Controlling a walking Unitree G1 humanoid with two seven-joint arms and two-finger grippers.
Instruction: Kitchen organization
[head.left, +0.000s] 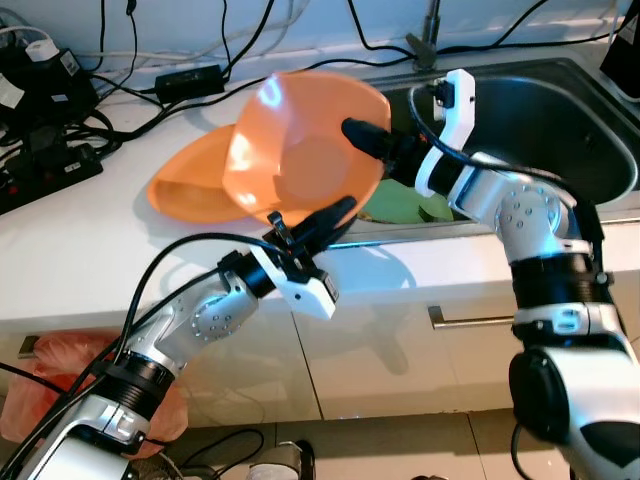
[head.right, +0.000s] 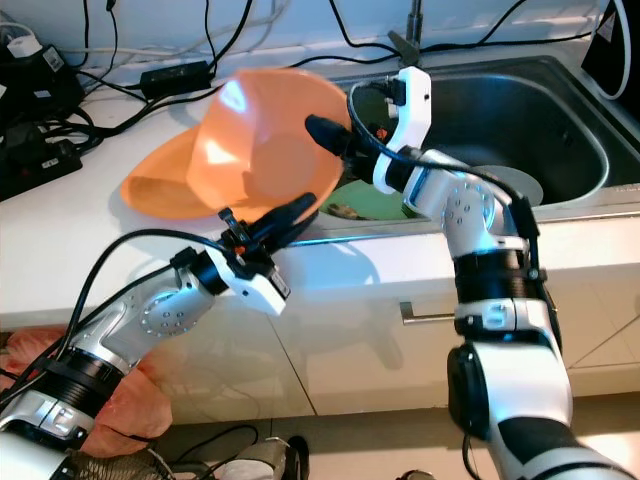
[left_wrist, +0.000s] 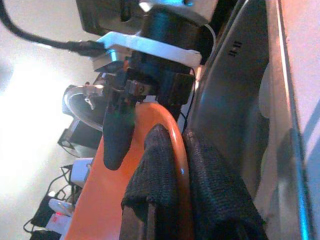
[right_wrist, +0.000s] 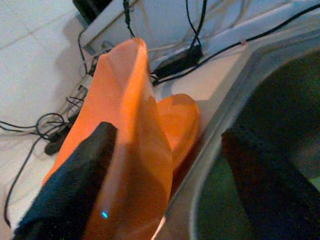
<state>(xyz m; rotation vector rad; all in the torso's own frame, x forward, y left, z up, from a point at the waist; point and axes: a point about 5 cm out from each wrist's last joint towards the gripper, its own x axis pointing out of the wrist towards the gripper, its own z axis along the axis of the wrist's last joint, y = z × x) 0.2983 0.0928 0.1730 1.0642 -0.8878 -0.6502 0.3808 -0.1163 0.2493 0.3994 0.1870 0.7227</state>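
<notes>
- An orange bowl (head.left: 300, 150) is lifted and tilted over the white counter (head.left: 90, 250), just at the left edge of the steel sink (head.left: 560, 110).
- The left tool (head.left: 320, 222) pinches the lower rim of this bowl; in the left wrist view its two black fingers (left_wrist: 155, 175) are pressed on both sides of the orange rim.
- The right tool (head.left: 368, 135) is at the upper right rim of the bowl. In the right wrist view one finger (right_wrist: 75, 185) lies against the orange wall and the other is well apart from it, so this tool is spread and does not pinch.
- A second orange dish (head.left: 185, 185) rests on the counter, behind and below the lifted bowl.
- Something green (head.left: 400, 205) and a round grey piece (head.right: 510, 185) lie in the sink.
- Black cables and power adapters (head.left: 50, 120) are on the counter at the back left.
- My judgement: the task is in the middle. The bowl is in the air and not yet put at any place, and the items in the sink are probably still to be organised.
</notes>
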